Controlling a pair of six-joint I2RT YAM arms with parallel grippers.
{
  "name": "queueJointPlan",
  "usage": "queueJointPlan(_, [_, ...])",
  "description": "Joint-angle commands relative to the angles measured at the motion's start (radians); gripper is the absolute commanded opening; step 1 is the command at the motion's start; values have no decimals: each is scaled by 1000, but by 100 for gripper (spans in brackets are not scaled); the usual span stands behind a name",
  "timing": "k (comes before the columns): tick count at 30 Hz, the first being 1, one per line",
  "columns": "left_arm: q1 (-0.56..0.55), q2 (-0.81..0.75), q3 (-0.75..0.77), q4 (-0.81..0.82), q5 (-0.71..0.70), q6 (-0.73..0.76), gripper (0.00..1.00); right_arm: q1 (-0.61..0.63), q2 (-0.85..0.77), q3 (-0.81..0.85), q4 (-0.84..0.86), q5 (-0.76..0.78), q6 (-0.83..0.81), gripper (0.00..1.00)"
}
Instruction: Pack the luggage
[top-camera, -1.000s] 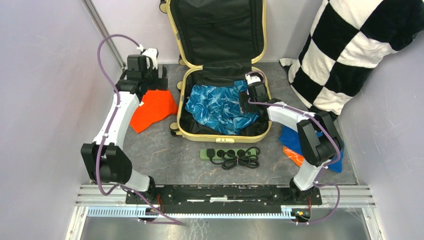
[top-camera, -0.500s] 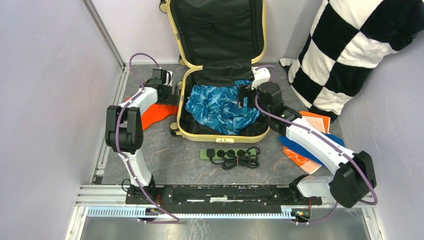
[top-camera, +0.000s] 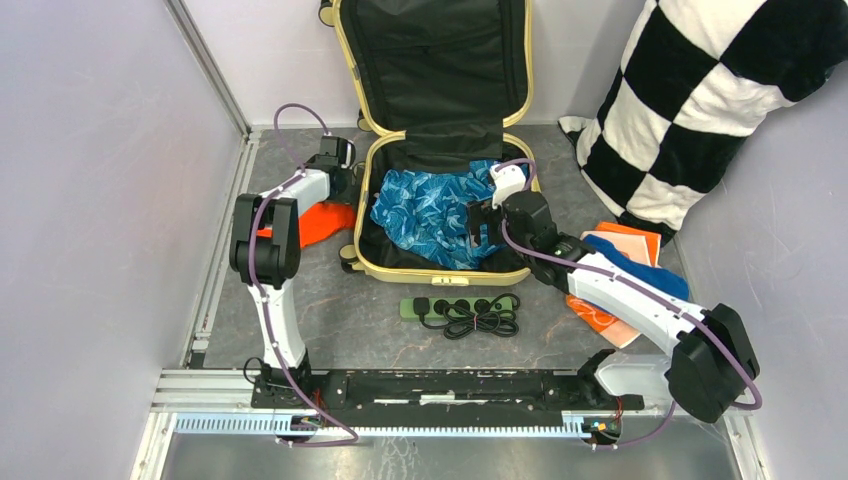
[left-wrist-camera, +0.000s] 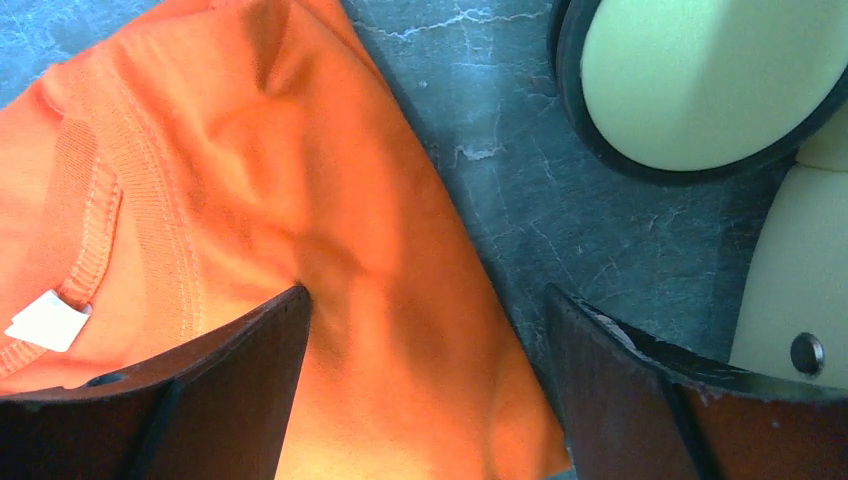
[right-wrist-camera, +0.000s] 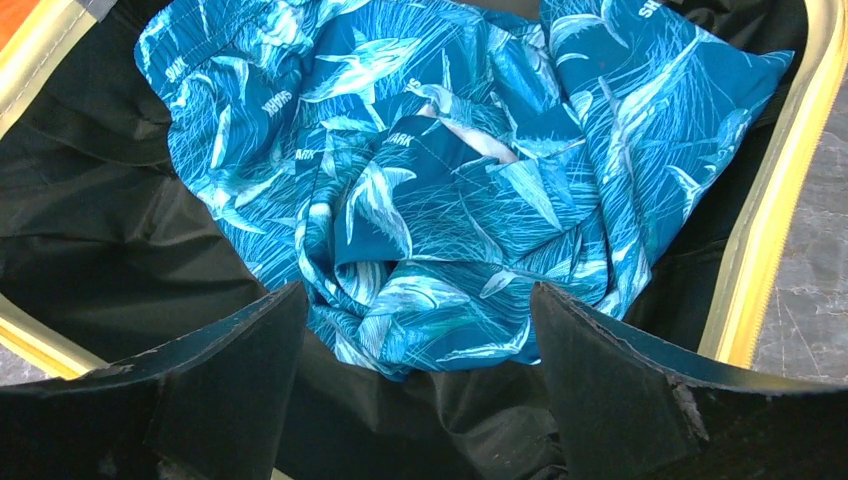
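Note:
The luggage (top-camera: 446, 272) lies open, lid raised against the back wall, with a blue shark-print garment (top-camera: 425, 213) inside on the black lining. My left gripper (top-camera: 343, 186) is open, low over an orange shirt (top-camera: 312, 224) by the suitcase's left side. In the left wrist view the gripper (left-wrist-camera: 425, 310) straddles the orange shirt's (left-wrist-camera: 300, 200) edge, beside a caster wheel (left-wrist-camera: 690, 80). My right gripper (top-camera: 480, 222) is open and empty over the suitcase's right part. In the right wrist view the gripper (right-wrist-camera: 415, 305) hangs above the blue garment (right-wrist-camera: 450, 180).
A green power strip with a coiled black cord (top-camera: 460, 307) lies in front of the suitcase. Blue and orange clothes (top-camera: 620, 262) lie at the right under my right arm. A black-and-white checkered pillow (top-camera: 720, 90) leans at the back right. Walls close in on both sides.
My left gripper has come down and right, onto the orange shirt beside the suitcase. My right arm has swung outward and its gripper has risen higher over the suitcase. The blue garment stays inside.

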Motion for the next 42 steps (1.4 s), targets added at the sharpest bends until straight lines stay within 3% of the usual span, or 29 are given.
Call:
queueJointPlan(1, [-3,24,27,11,-44,-33,89,8,-35,-18,29,0,19,88])
queueJointPlan(10, [64,-28,-54,-5,-37,-20,55,12,-79,-37,17,20,23,88])
queueJointPlan(16, [86,-68,-84,-34,66,-6,12,11,-100,-33,-4,32,25,87])
queueJointPlan(18, [99,-95,-72,-53,130,-4,3,10,-113,-36,-12,38,27,87])
queueJointPlan(27, [205,-334,38,-188,515,-49,2,10,-189,-71,-43,80,23,86])
queueJointPlan(33, [204,-448,73,-243,645,-81,2,11,-215,-90,-49,82,32,84])
queueJointPlan(38, [158,-487,88,-243,740,-126,2,11,-243,-111,-62,106,39,84])
queueJointPlan(42, [45,-471,117,-231,762,-146,2,11,-266,-127,-81,131,45,84])
